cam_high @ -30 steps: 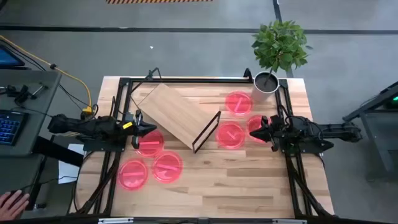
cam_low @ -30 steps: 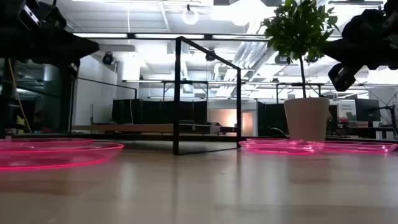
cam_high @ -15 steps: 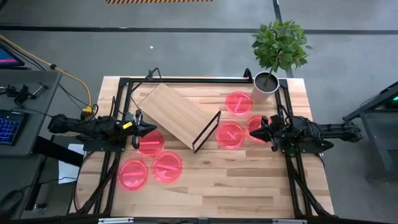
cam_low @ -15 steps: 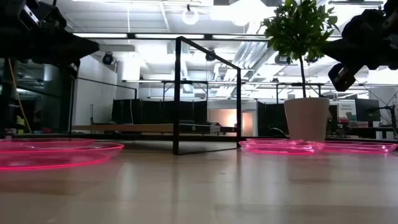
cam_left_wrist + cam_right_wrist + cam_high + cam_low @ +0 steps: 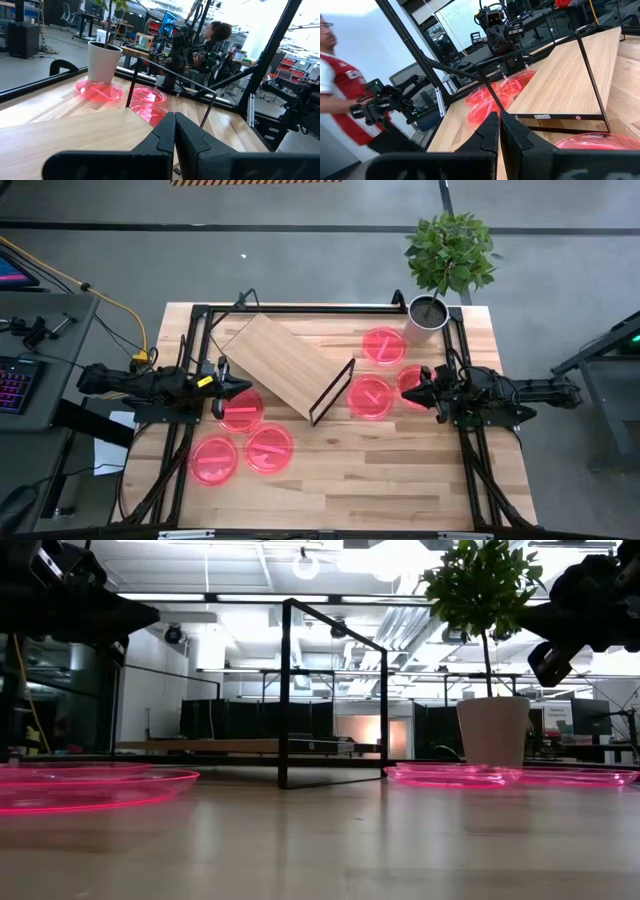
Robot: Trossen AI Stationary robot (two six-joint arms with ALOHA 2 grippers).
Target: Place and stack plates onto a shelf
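Six plates [image 5: 369, 396] lie on the surface, three either side of the empty shelf [image 5: 278, 363]; both claws, left [image 5: 245, 387] and right [image 5: 406, 393], hover pinched shut, so the first pickup likely needs one opened.

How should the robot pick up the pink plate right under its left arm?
Probably by the thin raised rim of the round translucent pink plastic plate, coming from above on the left gripper side. It lies flat on the table, so only the edge offers hold.
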